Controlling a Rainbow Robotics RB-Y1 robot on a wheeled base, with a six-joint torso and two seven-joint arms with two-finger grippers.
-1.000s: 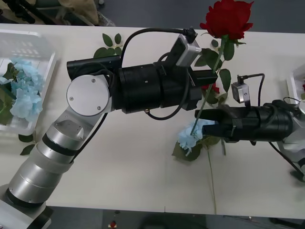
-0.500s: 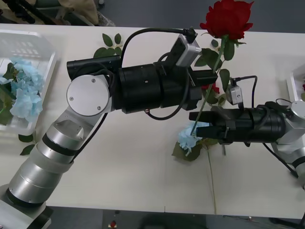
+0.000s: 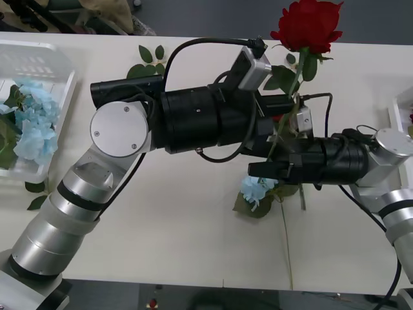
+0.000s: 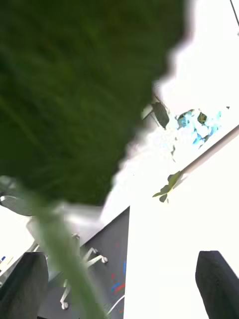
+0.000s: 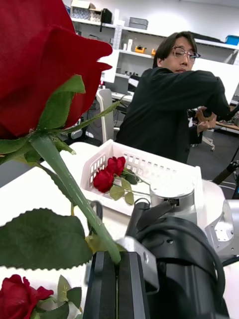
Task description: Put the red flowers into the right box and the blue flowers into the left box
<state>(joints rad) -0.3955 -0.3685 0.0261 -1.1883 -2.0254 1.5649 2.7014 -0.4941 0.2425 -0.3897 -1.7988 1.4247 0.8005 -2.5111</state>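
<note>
Over at 9 o'clock on the desk point(image 3: 161, 219) the left box point(image 3: 45, 64) already has blue flowers point(image 3: 29, 126) in it. Moving toward the middle, my left fingers point(image 5: 105, 284) are clenched on the stem of a red rose point(image 3: 308, 24), holding it up off the desk so the bloom sits around 1 o'clock in the front view. My right fingers point(image 4: 25, 284) are spread wide, reaching in from 3 o'clock with the stem point(image 4: 67, 264) running between them, close to one finger. Looks like a handoff to me.

What worries me: that stem is thin and off-centre in the right fingers, so if they close now it could slip out the side or bend. And if the left lets go early, the rose drops onto the loose blue flower point(image 3: 258, 187) at 6 o'clock below it.

The front view barely catches the right box point(image 3: 395, 113) as an edge at 3 o'clock. The left wrist view shows the right box point(image 5: 149, 167) properly, with two red flowers point(image 5: 109, 172) inside, plus another rose point(image 5: 20, 299) lying on the desk. The right wrist view is what confirms the spread fingers.
</note>
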